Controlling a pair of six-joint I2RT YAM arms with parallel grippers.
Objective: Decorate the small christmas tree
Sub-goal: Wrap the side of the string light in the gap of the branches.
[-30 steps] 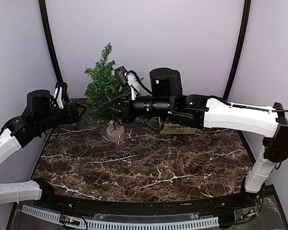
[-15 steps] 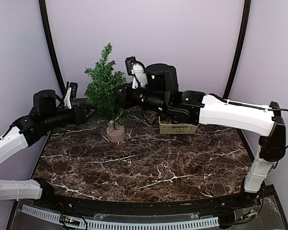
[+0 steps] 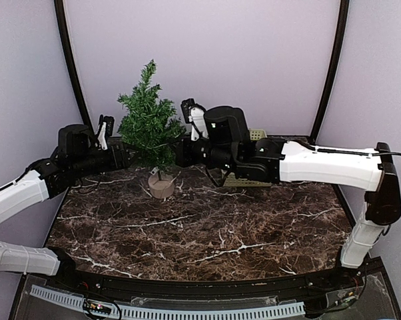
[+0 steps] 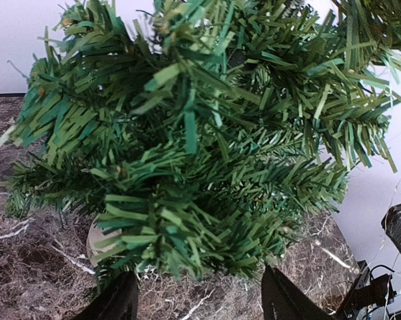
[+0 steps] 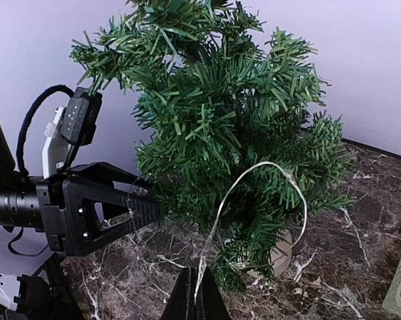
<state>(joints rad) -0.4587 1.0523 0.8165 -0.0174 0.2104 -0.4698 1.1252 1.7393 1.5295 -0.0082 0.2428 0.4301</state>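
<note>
The small christmas tree [image 3: 147,123] stands upright at the back left of the marble table [image 3: 207,233]. Its trunk sits in a round tan base [image 3: 162,186]. Both arms reach in low and meet at the tree's lower branches.

The left gripper [image 4: 199,275] comes in from the tree's left with its fingers spread wide. In the left wrist view the bottom branches hang just ahead of and above the gap between them, and nothing is held there.

The right gripper [image 5: 196,293] is at the tree's right side with its fingers pressed together, pinching a thin wire [image 5: 267,164]. The wire rises from the tips, arcs over and drops into the lower right branches. I can't tell where its far end goes.

A tan basket [image 3: 244,180] sits behind the right arm, to the right of the tree and apart from it.
</note>
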